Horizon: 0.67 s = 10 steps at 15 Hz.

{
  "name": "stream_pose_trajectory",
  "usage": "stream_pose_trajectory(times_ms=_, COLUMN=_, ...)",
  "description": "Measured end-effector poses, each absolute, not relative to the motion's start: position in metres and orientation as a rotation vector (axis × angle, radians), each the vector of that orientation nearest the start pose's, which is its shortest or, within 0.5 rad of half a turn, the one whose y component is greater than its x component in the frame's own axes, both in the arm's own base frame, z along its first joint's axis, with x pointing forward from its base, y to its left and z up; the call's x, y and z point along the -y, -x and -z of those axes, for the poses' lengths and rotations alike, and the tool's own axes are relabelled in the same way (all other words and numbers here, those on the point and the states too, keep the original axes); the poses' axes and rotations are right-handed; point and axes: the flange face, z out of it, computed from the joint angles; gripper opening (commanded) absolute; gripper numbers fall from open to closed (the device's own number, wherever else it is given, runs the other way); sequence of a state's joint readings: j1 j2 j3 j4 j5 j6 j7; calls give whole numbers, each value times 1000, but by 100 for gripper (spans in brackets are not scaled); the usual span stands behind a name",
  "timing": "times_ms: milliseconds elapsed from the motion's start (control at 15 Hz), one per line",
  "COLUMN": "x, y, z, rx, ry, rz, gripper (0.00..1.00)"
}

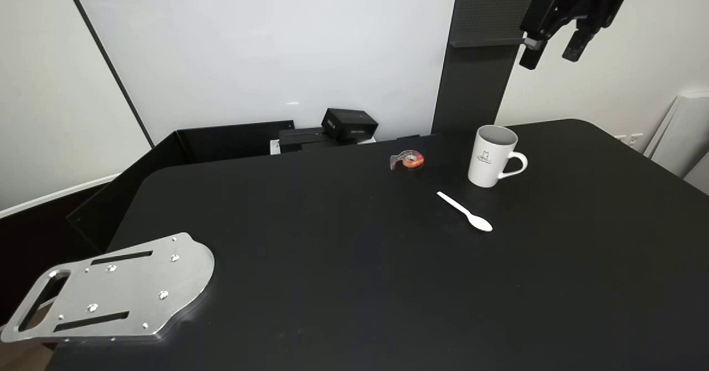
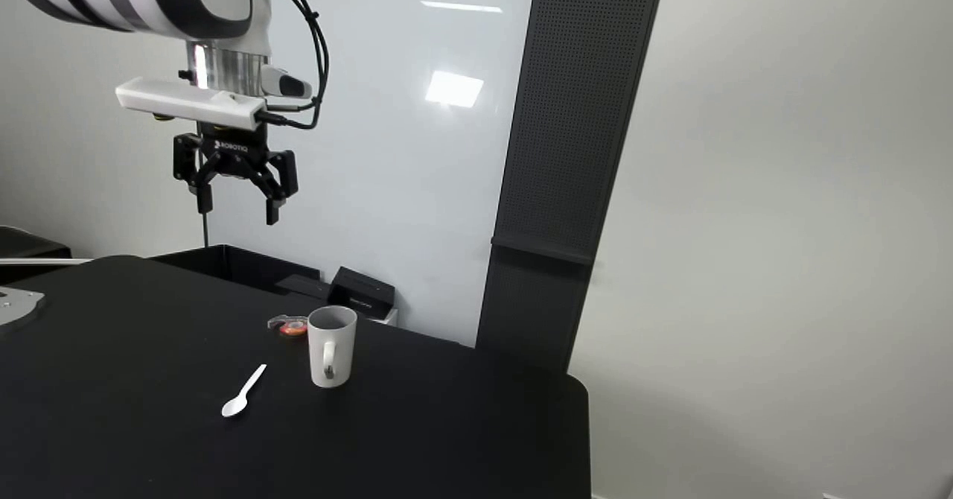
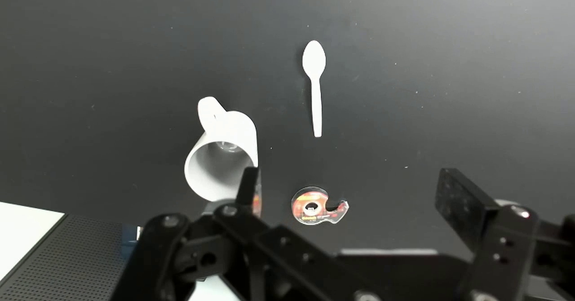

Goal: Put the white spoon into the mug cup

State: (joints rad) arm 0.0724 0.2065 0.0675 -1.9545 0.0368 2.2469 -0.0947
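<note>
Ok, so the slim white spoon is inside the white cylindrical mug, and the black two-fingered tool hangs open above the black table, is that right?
Not quite: the slim white spoon isn't inside the white cylindrical mug; the wrist view shows it lying on the black table, apart from the mug. The black two-fingered tool does hang open above.

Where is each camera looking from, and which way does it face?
An exterior view: stands apart, above the black table, facing down across it; only the gripper shows.
An exterior view: stands apart, facing across the table toward the dark perforated panel; gripper and arm show.
Wrist view: on the arm's end, facing down; gripper fingers show.
Both exterior views share: white spoon, mug cup, tape dispenser.
</note>
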Motion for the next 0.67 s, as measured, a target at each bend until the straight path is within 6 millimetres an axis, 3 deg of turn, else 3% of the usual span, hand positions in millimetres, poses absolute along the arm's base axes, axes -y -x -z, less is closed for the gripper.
stream_pose_trajectory(times_ms=400, x=-94, y=-647, z=-348, rx=232, ry=3085, rz=115, gripper=100)
stream_pose_trajectory(times_ms=667, x=-107, y=-663, z=-330, rx=233, ry=3082, rz=80, gripper=100)
